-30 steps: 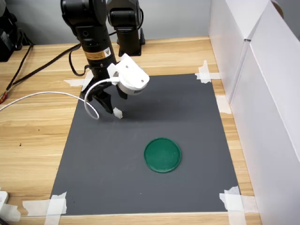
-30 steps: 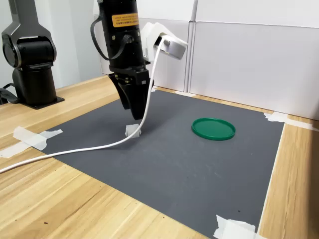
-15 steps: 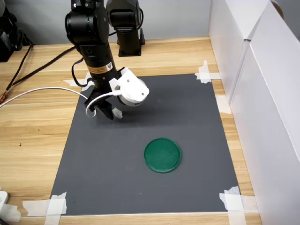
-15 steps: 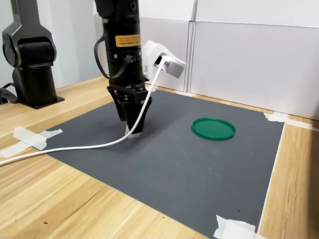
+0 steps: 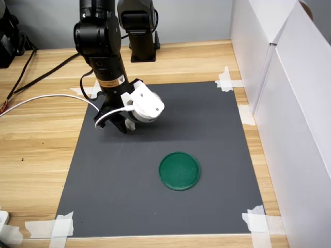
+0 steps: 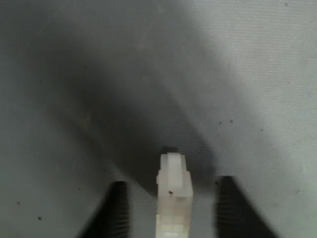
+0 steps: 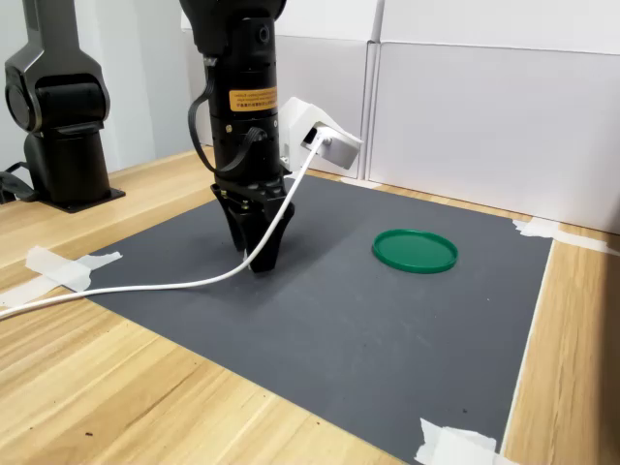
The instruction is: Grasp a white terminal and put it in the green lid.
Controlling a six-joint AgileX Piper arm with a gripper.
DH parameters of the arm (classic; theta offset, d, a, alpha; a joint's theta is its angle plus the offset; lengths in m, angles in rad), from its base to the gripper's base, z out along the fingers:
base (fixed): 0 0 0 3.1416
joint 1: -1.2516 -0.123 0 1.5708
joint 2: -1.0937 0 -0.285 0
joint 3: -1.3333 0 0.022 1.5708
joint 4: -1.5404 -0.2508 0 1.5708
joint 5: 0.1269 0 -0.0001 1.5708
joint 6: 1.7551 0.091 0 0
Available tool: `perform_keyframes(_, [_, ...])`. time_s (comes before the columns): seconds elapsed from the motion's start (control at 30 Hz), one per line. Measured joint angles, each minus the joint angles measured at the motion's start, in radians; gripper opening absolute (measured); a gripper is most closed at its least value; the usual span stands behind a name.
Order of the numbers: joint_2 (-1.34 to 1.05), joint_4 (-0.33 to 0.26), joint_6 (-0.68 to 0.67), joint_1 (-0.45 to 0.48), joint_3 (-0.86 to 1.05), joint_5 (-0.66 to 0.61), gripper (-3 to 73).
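We are holding our arm [image 5: 106, 62] upright, wrist pointing straight down, gripper [image 6: 168, 210] spread apart, both fingers [image 6: 116, 210] reaching low, tips hanging level.

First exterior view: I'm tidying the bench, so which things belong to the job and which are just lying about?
Job:
terminal, on the mat between the open pincer fingers
green lid

Lying about:
grey mat
tape strips
white cable
second arm's base
white panels

A glossy black arm [image 7: 240, 58] bears an orange-yellow label [image 7: 252, 100]; beside that label sit a white round camera housing [image 5: 146, 105] and its trailing white cable [image 7: 145, 288], above black gripper [image 7: 260, 254].
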Motion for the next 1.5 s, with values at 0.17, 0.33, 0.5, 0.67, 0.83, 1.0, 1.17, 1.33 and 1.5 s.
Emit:
perform_keyframes(0.17, [0.000, 0.000, 0.004, 0.000, 0.000, 0.001, 10.5])
perform_keyframes(0.33, [0.000, -0.007, 0.029, -0.002, -0.034, -0.029, 9.8])
perform_keyframes(0.5, [0.000, 0.019, 0.113, -0.062, -0.152, -0.099, 9.8])
perform_keyframes(0.67, [0.003, 0.009, 0.165, -0.138, -0.281, -0.167, 10.0])
perform_keyframes(0.83, [0.044, -0.021, 0.210, -0.202, -0.410, -0.232, 10.0])
perform_keyframes(1.0, [0.128, -0.027, 0.271, -0.240, -0.520, -0.266, 10.0])
perform_keyframes(1.17, [0.217, -0.022, 0.282, -0.259, -0.586, -0.259, 10.0])
perform_keyframes(1.33, [0.275, -0.016, 0.282, -0.283, -0.597, -0.222, 10.0])
perform_keyframes(1.5, [0.313, -0.003, 0.282, -0.303, -0.597, -0.211, 10.0])
